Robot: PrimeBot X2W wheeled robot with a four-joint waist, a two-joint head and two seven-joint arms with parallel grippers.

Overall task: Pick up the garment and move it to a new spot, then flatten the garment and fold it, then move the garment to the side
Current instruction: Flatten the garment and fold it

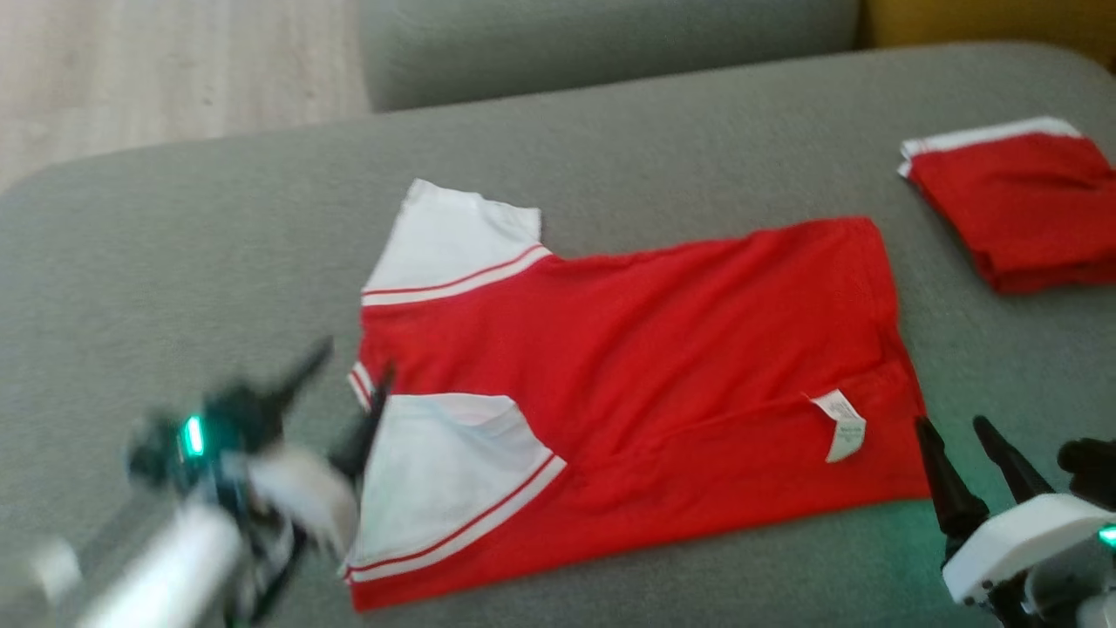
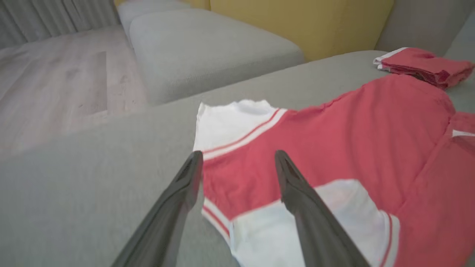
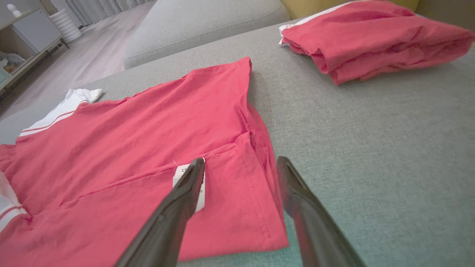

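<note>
Red tee (image 1: 645, 349) lies mid sofa cushion (image 1: 174, 262), near edge folded over, tag (image 1: 841, 427) up. Left end effector (image 1: 353, 362) at its 8 o'clock by sleeves (image 1: 453, 471), right end effector (image 1: 952, 425) at 4 o'clock by hem (image 1: 898, 349): both wide, empty, prob. spaced to take next fold evenly.
</note>
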